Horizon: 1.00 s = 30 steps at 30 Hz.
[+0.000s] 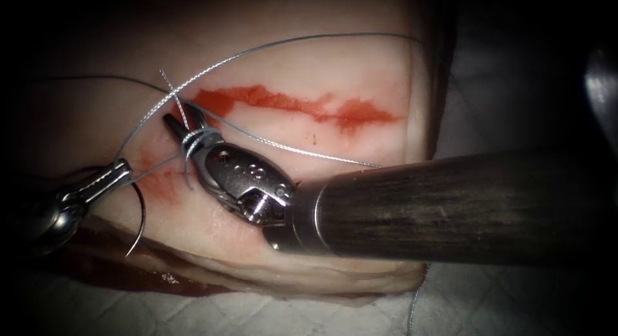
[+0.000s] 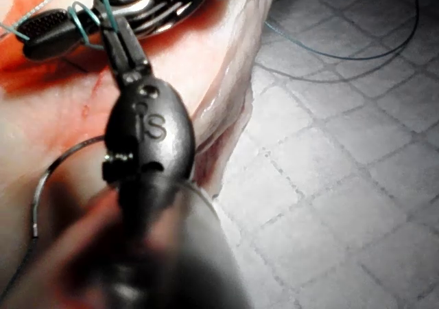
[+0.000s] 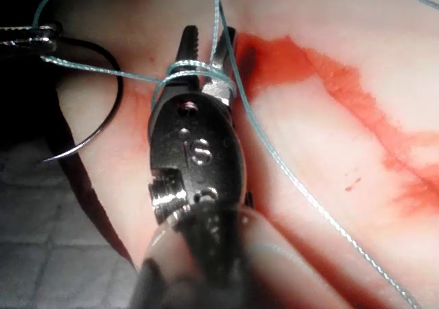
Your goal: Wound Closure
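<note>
Right hand [image 1: 177,125], mid-left of the endoscope frame at the cut's left end: jaws slightly apart, thread [image 1: 270,48] wrapped round them, a strand between the tips. Left hand [image 1: 121,171], far left: jaws together on the thread. Needle [image 1: 140,215] hangs free below it, out of the tissue [image 1: 290,72], over its lower-left edge. Red fluid [image 1: 290,104] along the cut.
</note>
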Available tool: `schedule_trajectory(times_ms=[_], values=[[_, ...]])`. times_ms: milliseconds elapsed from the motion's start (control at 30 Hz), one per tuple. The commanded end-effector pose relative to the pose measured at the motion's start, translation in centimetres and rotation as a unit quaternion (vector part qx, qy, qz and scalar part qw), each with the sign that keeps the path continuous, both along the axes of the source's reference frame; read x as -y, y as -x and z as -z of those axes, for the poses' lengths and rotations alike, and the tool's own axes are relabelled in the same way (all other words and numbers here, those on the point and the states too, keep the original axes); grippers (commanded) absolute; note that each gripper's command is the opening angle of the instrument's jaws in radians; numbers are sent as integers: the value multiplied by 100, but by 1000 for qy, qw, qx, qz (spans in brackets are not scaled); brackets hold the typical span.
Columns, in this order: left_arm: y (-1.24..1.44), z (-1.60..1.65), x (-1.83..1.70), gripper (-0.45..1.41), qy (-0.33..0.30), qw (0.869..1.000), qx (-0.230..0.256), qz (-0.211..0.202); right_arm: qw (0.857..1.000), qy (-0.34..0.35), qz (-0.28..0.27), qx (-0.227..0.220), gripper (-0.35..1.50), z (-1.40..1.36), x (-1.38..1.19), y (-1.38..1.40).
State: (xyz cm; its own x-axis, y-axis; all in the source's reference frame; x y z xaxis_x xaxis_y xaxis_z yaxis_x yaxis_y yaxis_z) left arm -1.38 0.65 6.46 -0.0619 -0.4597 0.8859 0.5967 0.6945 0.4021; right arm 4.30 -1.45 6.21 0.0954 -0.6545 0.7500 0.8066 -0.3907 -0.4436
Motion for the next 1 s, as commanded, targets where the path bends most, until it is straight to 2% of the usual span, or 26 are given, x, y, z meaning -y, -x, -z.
schedule_trajectory(times_ms=[33,800,1000], values=[[5,-5,2,-45,0,1000,0,0,1000,1,1,-2,27,-3,-1,-8],[4,39,-4,-45,20,1000,13,10,1000,1,3,-3,27,-6,-4,-12],[6,44,-2,-45,22,1000,10,11,1000,0,2,-3,19,-6,-6,-11]])
